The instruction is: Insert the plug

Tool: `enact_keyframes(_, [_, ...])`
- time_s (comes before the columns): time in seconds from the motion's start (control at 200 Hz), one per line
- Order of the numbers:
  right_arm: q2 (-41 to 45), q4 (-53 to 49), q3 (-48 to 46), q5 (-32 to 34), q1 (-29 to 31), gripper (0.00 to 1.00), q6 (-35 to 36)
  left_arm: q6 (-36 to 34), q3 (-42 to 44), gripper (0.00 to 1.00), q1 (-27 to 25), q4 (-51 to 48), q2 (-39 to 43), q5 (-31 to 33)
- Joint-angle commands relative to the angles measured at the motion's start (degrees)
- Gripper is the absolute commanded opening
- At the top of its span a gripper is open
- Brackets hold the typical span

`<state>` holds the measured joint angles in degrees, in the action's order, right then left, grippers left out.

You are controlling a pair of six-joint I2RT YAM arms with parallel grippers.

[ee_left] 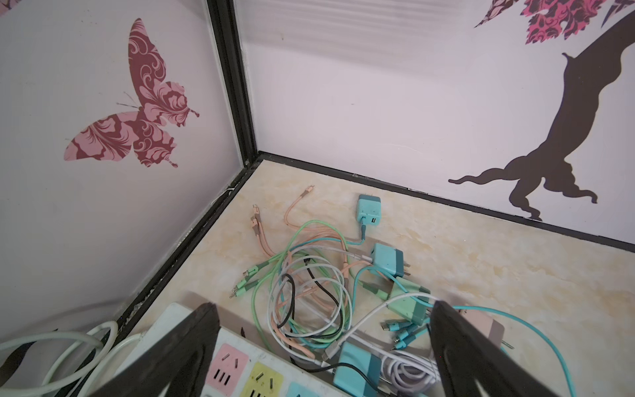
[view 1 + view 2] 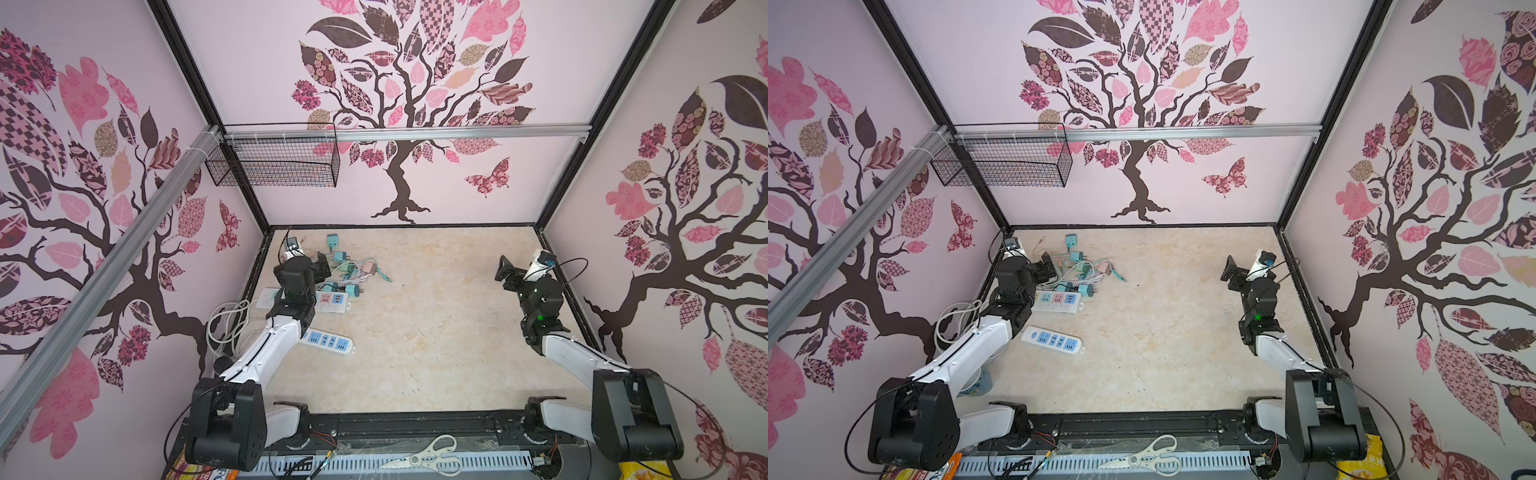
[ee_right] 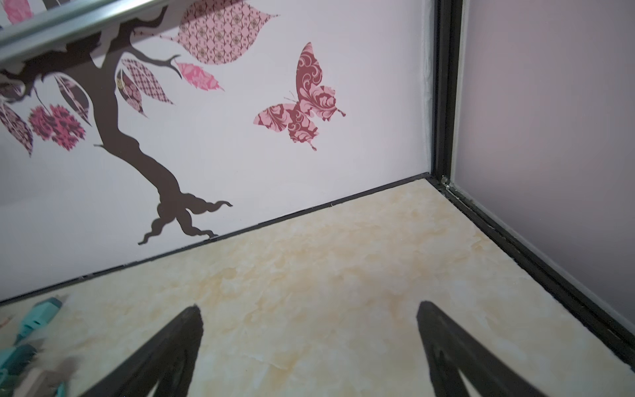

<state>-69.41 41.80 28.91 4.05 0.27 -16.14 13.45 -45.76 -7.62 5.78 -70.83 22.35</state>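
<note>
Left wrist view: the left gripper (image 1: pixel 323 306) is seen spread wide and empty, poised over a tangle of cables (image 1: pixel 309 275). Framed between its fingers, a teal plug (image 1: pixel 357 369) is laid on the worktop (image 1: pixel 481 247), just beside the pastel-socket power strip (image 1: pixel 237 369) beneath the gripper. Further plugs (image 1: pixel 388 259) are scattered beyond. The right gripper (image 3: pixel 309 306) is likewise held fully open, nothing grasped, well apart from these.

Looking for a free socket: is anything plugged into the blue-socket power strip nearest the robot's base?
Empty. In both top views the blue-socket power strip shows bare socket faces, with no plug standing in it.
</note>
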Motion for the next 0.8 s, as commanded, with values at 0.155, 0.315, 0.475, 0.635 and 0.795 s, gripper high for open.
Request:
enact_keyframes(0.155, [1.2, -27.8, 8.3, -19.5, 0.2, 1.00, -22.2, 19.9, -5.1, 0.98, 0.0, -27.0, 5.6, -8.9])
enact_keyframes(0.315, [-1.6, -32.9, 8.5, -27.7, 1.9, 1.00, -25.7, 22.5, -5.4, 0.98, -0.3, -40.2, 8.8, -17.0])
enact_keyframes(0.475, [-3.1, -28.9, 6.9, -29.6, 6.4, 1.00, -27.1, 25.4, -3.8, 0.98, -0.3, -50.3, 11.8, -20.6])
enact_keyframes(0.635, [-5.1, -25.3, 7.2, -29.0, 7.8, 1.00, -26.2, 26.5, -5.1, 0.98, -0.2, -59.2, 10.9, -16.0])
enact_keyframes(0.795, [-5.7, -26.5, 9.9, -29.2, 8.3, 1.00, -21.5, 31.3, -4.9, 0.98, 4.8, -64.3, 7.4, -14.8])
